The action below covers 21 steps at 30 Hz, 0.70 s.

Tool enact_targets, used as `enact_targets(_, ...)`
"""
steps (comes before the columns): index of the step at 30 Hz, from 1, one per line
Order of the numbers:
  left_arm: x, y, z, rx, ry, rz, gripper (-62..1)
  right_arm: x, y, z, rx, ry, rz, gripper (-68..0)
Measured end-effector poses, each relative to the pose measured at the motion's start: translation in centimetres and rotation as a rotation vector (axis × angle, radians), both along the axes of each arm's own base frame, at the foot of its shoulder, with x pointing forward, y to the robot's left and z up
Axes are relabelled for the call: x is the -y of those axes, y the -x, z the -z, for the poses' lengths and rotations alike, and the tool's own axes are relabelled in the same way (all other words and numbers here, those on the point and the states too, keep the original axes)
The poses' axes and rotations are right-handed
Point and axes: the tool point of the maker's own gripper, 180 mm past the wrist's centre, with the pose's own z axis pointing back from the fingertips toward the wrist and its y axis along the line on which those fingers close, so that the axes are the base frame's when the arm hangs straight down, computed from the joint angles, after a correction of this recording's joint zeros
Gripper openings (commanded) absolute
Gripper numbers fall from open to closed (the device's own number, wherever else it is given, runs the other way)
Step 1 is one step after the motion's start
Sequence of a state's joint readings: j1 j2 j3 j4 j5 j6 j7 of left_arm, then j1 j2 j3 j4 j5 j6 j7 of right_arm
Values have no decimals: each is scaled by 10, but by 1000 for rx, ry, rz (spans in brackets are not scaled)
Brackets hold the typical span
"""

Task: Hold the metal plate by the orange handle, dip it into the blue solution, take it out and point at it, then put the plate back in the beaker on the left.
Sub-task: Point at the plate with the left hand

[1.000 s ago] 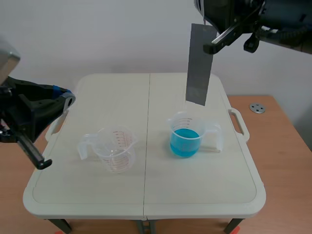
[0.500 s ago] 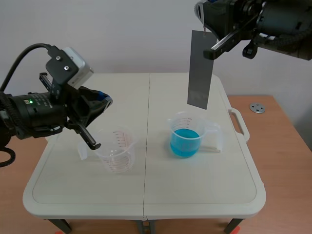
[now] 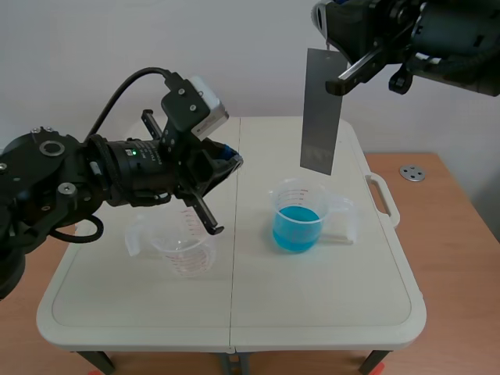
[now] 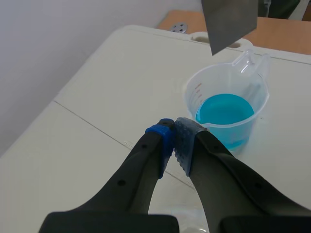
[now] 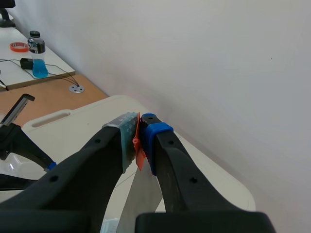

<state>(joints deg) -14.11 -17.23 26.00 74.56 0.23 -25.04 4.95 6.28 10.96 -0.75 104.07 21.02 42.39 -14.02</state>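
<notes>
Around: a bottle (image 5: 37, 60) of blue liquid and an orange tape roll (image 5: 19, 46), well apart from the table (image 3: 312, 312).
In the way: the left arm (image 3: 117, 176) crosses over the empty beaker (image 3: 183, 250); left jaws clenched on nothing.
Metal plate (image 3: 319, 113): hangs upright over the right beaker (image 3: 298, 205), right jaws grasping its orange handle (image 5: 139, 145).
Right beaker: blue solution (image 3: 295, 226).

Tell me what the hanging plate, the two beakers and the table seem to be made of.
The plate looks like metal: dull grey, thin, flat, straight-edged. The beaker of blue liquid and the empty beaker are probably clear plastic: see-through walls, moulded handles, printed red marks. The table seems to be matt cream plastic, judging by its rounded moulded rim and centre seam.
</notes>
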Motion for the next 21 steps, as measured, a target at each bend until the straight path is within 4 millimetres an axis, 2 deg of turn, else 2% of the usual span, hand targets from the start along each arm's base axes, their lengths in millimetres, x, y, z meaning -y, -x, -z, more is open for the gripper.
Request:
enact_targets(7,15,-4,-8,23,16,17,-581,0,0,0,0,0,0,-662)
enact_targets(16,34,-2,8,-4,-15,47,-581,0,0,0,0,0,0,-662)
enact_targets(21,37,-7,9,-8,-3,33,-581,0,0,0,0,0,0,-662)
